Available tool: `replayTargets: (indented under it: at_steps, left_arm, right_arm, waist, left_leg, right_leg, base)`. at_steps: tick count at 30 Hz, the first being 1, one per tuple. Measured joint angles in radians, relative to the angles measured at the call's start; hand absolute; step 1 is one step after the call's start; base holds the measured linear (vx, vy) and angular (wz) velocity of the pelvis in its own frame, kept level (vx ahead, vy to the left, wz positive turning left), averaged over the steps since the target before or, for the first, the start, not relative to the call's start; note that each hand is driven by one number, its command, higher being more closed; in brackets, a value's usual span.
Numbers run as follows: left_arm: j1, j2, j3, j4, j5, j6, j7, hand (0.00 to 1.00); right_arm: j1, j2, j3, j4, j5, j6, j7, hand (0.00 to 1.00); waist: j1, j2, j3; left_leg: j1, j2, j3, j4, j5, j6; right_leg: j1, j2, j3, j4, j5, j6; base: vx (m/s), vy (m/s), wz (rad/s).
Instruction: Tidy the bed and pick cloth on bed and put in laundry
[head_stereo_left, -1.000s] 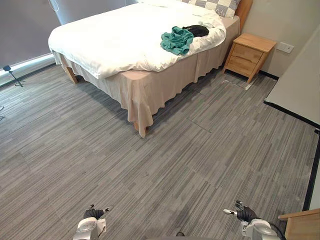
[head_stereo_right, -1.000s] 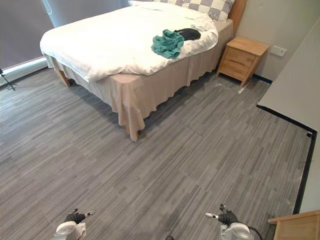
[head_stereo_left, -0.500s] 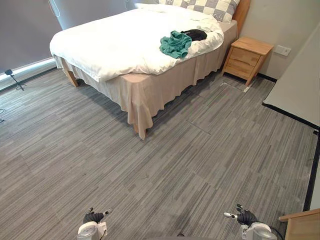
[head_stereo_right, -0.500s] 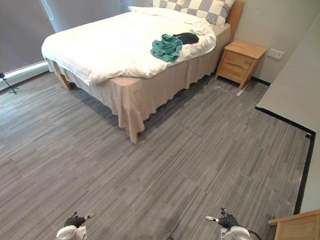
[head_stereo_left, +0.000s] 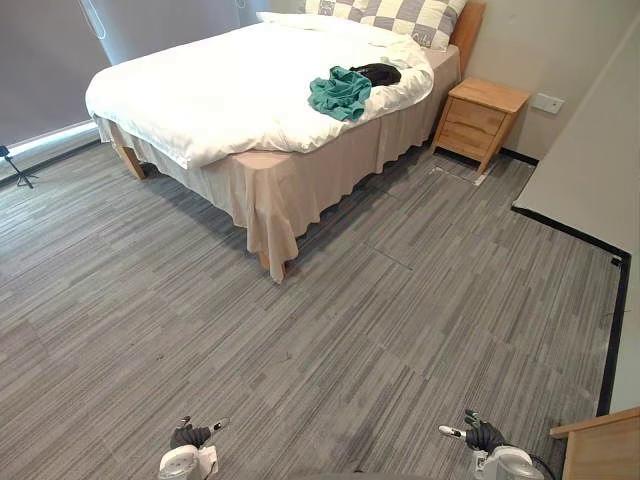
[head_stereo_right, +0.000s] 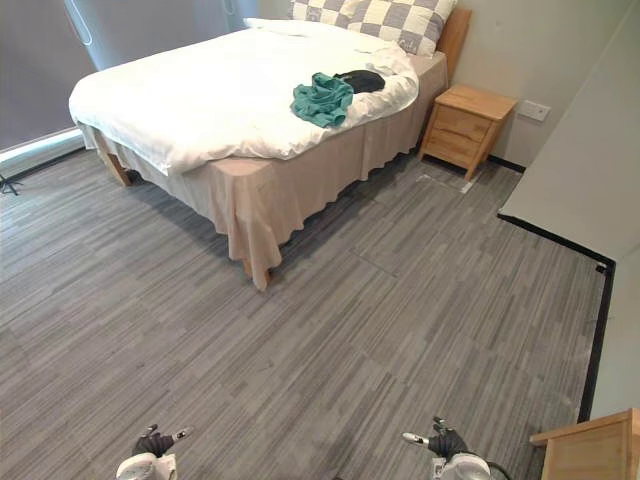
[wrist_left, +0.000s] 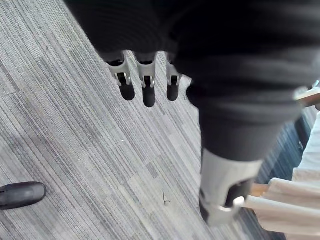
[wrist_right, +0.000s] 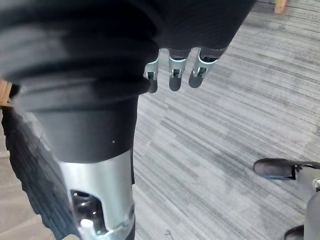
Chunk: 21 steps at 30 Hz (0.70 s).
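A crumpled teal cloth (head_stereo_left: 339, 92) lies on the white duvet of the bed (head_stereo_left: 220, 90), near its right edge, with a black cloth (head_stereo_left: 379, 73) just behind it. Checked pillows (head_stereo_right: 385, 18) rest at the headboard. A beige skirt hangs round the bed frame. My left hand (head_stereo_left: 190, 439) shows low at the bottom, over the grey floor, far from the bed, its fingers (wrist_left: 145, 85) relaxed and holding nothing. My right hand (head_stereo_left: 478, 437) hangs the same way at the lower right, its fingers (wrist_right: 172, 75) loose and empty.
A wooden nightstand (head_stereo_left: 481, 117) stands to the right of the bed by the wall. Another wooden piece (head_stereo_left: 600, 450) sits at the bottom right corner. A pale wall panel (head_stereo_left: 590, 170) runs along the right. A small tripod (head_stereo_left: 12, 165) stands at the far left.
The whole picture has shifted, so the camera has moved: more of the pillows and headboard shows now. Both hands sit slightly lower in view. The cloths lie as before.
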Motion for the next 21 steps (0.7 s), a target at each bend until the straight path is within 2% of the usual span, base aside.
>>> replayTargets:
  at_steps: [2, 3, 5, 6, 7, 8, 9, 10, 11, 12, 14, 15, 16, 17, 18, 19, 20, 21]
  left_arm:
    - [-0.013, 0.021, -0.025, 0.001, -0.019, 0.001, 0.000, 0.00]
    - [-0.006, 0.032, -0.025, 0.004, -0.025, 0.005, 0.000, 0.00]
    - [0.002, 0.035, -0.024, 0.021, -0.025, 0.009, 0.000, 0.00]
    - [0.017, 0.036, -0.024, 0.024, -0.022, 0.013, -0.001, 0.00]
    - [0.017, 0.036, -0.024, 0.027, -0.021, 0.017, -0.002, 0.00]
    - [0.016, 0.039, -0.022, 0.029, -0.011, 0.021, -0.003, 0.00]
    - [0.015, 0.040, -0.019, 0.029, -0.004, 0.022, -0.003, 0.00]
    - [0.015, 0.041, -0.012, 0.028, 0.012, 0.023, -0.004, 0.00]
    - [0.016, 0.041, 0.011, 0.028, 0.040, 0.023, -0.007, 0.00]
    - [0.019, 0.041, 0.021, 0.028, 0.048, 0.023, -0.007, 0.00]
    - [0.055, 0.041, 0.069, 0.020, 0.075, 0.016, -0.007, 0.00]
    - [0.063, 0.041, 0.081, 0.016, 0.080, 0.011, -0.008, 0.00]
    - [0.072, 0.030, 0.099, 0.014, 0.086, 0.004, -0.008, 0.00]
    - [0.092, 0.021, 0.108, 0.012, 0.086, -0.003, -0.017, 0.00]
    - [0.089, 0.018, 0.125, 0.012, 0.085, -0.014, -0.025, 0.00]
    - [0.086, 0.010, 0.135, 0.011, 0.084, -0.016, -0.025, 0.00]
    - [0.091, 0.004, 0.135, 0.012, 0.084, -0.016, -0.026, 0.00]
    - [0.093, -0.023, 0.134, 0.010, 0.083, -0.022, -0.026, 0.00]
  right_arm:
    - [-0.002, 0.018, 0.016, 0.000, 0.003, 0.000, -0.003, 0.00]
    - [0.005, 0.036, 0.018, 0.003, 0.003, 0.000, -0.003, 0.00]
    - [0.030, 0.046, 0.018, 0.016, 0.003, 0.001, -0.001, 0.00]
    - [0.045, 0.049, 0.016, 0.034, 0.004, 0.001, 0.002, 0.00]
    - [0.051, 0.050, 0.014, 0.042, 0.005, 0.001, 0.003, 0.00]
    - [0.063, 0.059, 0.006, 0.045, 0.023, 0.004, 0.007, 0.00]
    - [0.068, 0.066, -0.004, 0.043, 0.037, 0.006, 0.008, 0.00]
    - [0.074, 0.079, -0.016, 0.041, 0.046, 0.009, 0.009, 0.00]
    - [0.077, 0.091, -0.016, 0.036, 0.065, 0.016, 0.010, 0.00]
    - [0.078, 0.095, -0.016, 0.034, 0.074, 0.018, 0.009, 0.00]
    - [0.106, 0.118, -0.035, 0.034, 0.074, 0.026, 0.009, 0.00]
    - [0.109, 0.122, -0.047, 0.034, 0.073, 0.027, 0.009, 0.00]
    - [0.105, 0.113, -0.065, 0.031, 0.072, 0.028, 0.008, 0.00]
    - [0.109, 0.089, -0.067, 0.016, 0.070, 0.029, 0.010, 0.00]
    - [0.096, 0.086, -0.067, 0.019, 0.068, 0.030, 0.009, 0.00]
    - [0.073, 0.080, -0.066, 0.021, 0.064, 0.029, 0.011, 0.00]
    - [0.066, 0.075, -0.062, 0.018, 0.059, 0.026, 0.011, 0.00]
    - [0.053, 0.054, -0.044, 0.009, 0.025, 0.018, 0.009, 0.00]
  waist:
    - [0.008, -0.029, 0.038]
    - [0.009, -0.037, 0.060]
    - [0.005, -0.046, 0.066]
    - [0.000, -0.045, 0.066]
    - [-0.004, -0.042, 0.066]
    - [-0.013, -0.040, 0.066]
    - [-0.015, -0.040, 0.066]
    - [-0.016, -0.042, 0.067]
    - [-0.013, -0.063, 0.073]
    - [-0.012, -0.071, 0.077]
    - [-0.012, -0.083, 0.082]
    - [-0.011, -0.081, 0.081]
    - [-0.013, -0.041, 0.074]
    - [-0.016, 0.011, 0.031]
    - [-0.003, 0.017, 0.039]
    - [0.006, 0.027, 0.046]
    - [0.007, 0.037, 0.051]
    - [0.011, 0.055, 0.074]
  left_leg:
    - [0.016, -0.009, 0.018, 0.031, -0.019, 0.018]
    - [0.035, -0.013, 0.017, 0.042, -0.029, 0.027]
    - [0.066, -0.010, 0.011, 0.052, -0.057, 0.025]
    - [0.080, 0.009, 0.006, 0.067, -0.078, 0.008]
    - [0.083, 0.020, 0.001, 0.076, -0.089, -0.002]
    - [0.083, 0.041, -0.012, 0.087, -0.100, -0.012]
    - [0.081, 0.051, -0.014, 0.087, -0.103, -0.018]
    - [0.078, 0.065, -0.014, 0.086, -0.110, -0.030]
    - [0.083, 0.061, -0.012, 0.086, -0.118, -0.059]
    - [0.088, 0.058, -0.010, 0.087, -0.124, -0.072]
    - [0.172, 0.078, -0.005, 0.093, -0.184, -0.138]
    - [0.186, 0.089, -0.004, 0.101, -0.201, -0.149]
    - [0.194, 0.139, 0.008, 0.121, -0.229, -0.139]
    - [0.181, 0.199, 0.015, 0.164, -0.240, -0.039]
    - [0.142, 0.230, 0.024, 0.301, -0.194, -0.018]
    - [0.062, 0.285, 0.033, 0.478, -0.126, 0.011]
    - [0.015, 0.318, 0.026, 0.595, -0.065, 0.035]
    - [-0.115, 0.361, -0.088, 0.858, 0.074, 0.021]
  right_leg:
    - [-0.117, -0.053, -0.028, 0.273, -0.002, 0.022]
    - [-0.164, -0.104, -0.066, 0.413, -0.010, 0.015]
    - [-0.186, -0.140, -0.087, 0.490, -0.039, 0.022]
    - [-0.192, -0.142, -0.084, 0.451, -0.054, 0.044]
    - [-0.190, -0.137, -0.084, 0.402, -0.052, 0.046]
    - [-0.188, -0.124, -0.087, 0.259, -0.033, 0.040]
    - [-0.187, -0.118, -0.089, 0.160, -0.004, 0.040]
    - [-0.176, -0.106, -0.099, -0.067, 0.082, 0.045]
    - [-0.196, -0.134, -0.115, -0.223, 0.124, 0.060]
    - [-0.206, -0.151, -0.118, -0.229, 0.124, 0.061]
    - [-0.192, -0.188, -0.120, -0.214, 0.133, 0.041]
    - [-0.191, -0.189, -0.124, -0.198, 0.157, 0.021]
    - [-0.214, -0.160, -0.141, -0.124, 0.216, -0.024]
    - [-0.261, -0.109, -0.165, -0.026, 0.195, -0.064]
    - [-0.264, -0.088, -0.163, -0.002, 0.154, -0.113]
    - [-0.243, -0.066, -0.158, -0.015, 0.139, -0.123]
    - [-0.218, -0.046, -0.159, -0.032, 0.131, -0.132]
    - [-0.137, 0.000, -0.146, -0.081, 0.092, -0.163]
  base:
    - [-0.10, 0.031, -0.14]
    - [-0.04, 0.003, -0.09]
    - [0.05, 0.006, -0.06]
    - [0.11, -0.007, -0.04]
    - [0.15, -0.060, 0.11]
    - [0.18, -0.076, 0.20]
    - [0.26, -0.126, 0.16]
    - [0.29, -0.156, 0.03]
    - [0.29, -0.174, -0.02]
    - [0.29, -0.209, 0.00]
    - [0.47, -0.354, 0.05]
    - [0.50, -0.358, -0.03]
    - [0.58, -0.399, -0.03]
    - [0.61, -0.412, -0.25]
    - [0.73, -0.526, -0.45]
    - [0.50, -0.367, -0.54]
    - [0.63, -0.393, -0.43]
    - [0.52, -0.239, -0.27]
